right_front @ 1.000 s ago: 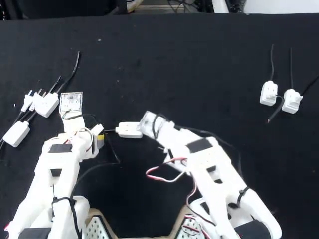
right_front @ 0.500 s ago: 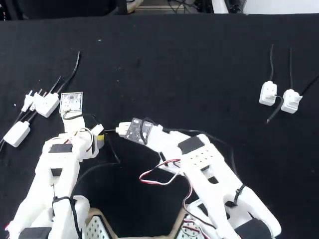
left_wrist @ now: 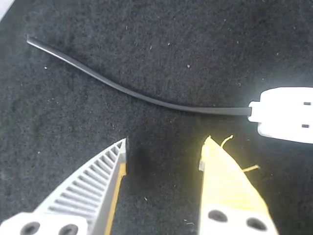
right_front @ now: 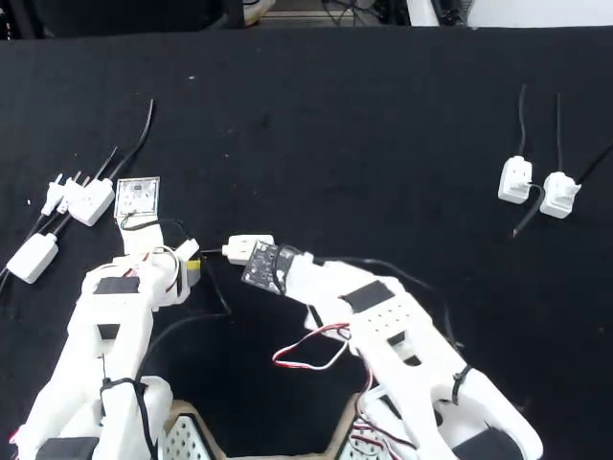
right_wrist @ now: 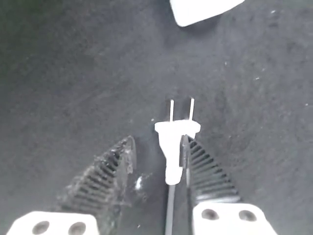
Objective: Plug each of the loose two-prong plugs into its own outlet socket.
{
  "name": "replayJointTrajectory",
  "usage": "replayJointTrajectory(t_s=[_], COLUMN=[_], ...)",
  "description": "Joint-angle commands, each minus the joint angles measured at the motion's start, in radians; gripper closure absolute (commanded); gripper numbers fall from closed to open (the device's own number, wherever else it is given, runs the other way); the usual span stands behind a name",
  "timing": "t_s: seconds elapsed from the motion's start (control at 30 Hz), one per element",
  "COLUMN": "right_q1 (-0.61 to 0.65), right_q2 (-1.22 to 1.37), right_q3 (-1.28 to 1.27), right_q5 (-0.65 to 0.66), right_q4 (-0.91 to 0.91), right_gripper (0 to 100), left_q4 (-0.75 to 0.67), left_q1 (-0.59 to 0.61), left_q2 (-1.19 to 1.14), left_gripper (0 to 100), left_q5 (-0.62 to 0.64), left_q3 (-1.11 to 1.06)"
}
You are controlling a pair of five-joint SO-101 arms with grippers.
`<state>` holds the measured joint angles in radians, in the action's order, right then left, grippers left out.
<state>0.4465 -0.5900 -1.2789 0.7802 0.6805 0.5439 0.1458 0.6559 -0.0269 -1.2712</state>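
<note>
My right gripper [right_wrist: 156, 142] is released: its two fingers stand apart, and the two-prong plug [right_wrist: 177, 139] lies on the tabletop [right_wrist: 73, 73] between them. It touches one finger and leaves a gap to the other, so I do not hold it. The long axis of the plug runs along my own reach. Its cord goes back under the wrist and its two prongs point forward, away from me. Ahead of the prongs, and apart from them, lies the white outlet socket [right_wrist: 200, 9], a little toward the side of the finger which the plug touches. In the high view this socket [right_front: 249, 249] is left of the middle of the frame and lies crosswise. My left gripper [left_wrist: 165, 142] is released too and has nothing between its fingers. The socket [left_wrist: 283, 115] is beyond its yellow fingertip [left_wrist: 220, 166] and off to that side, with the black cord [left_wrist: 146, 98] end nearest. I judge that the right arm is the nearer one for the plug, and the left arm for the socket. The coming move, I think, depends on the prongs being in one line with the socket face. The small offset should be corrected once I clench on the plug, or the prongs may only push the socket away.
</note>
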Motion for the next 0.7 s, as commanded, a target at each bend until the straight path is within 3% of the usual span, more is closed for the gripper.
replayJointTrajectory(t_s=[0.0,0.17,0.53,0.67], right_q1=[-0.04,-0.133,-0.144,-0.121], right_q2=[-0.005,-0.005,-0.012,-0.013], right_q3=[-0.004,-0.002,-0.002,0.059], right_q5=[0.011,0.014,0.043,-0.117], right_q4=[-0.072,-0.12,-0.115,-0.049], right_gripper=[85.1,85.1,85.1,85.1], left_q4=[-0.015,-0.015,-0.015,-0.015], left_q1=[0.01,0.01,0.012,0.012], left_q2=[0.009,0.009,0.009,0.009], left_gripper=[76,76,76,76], left_q5=[0.011,0.011,0.011,0.011], left_q3=[0.01,0.01,0.01,0.01])
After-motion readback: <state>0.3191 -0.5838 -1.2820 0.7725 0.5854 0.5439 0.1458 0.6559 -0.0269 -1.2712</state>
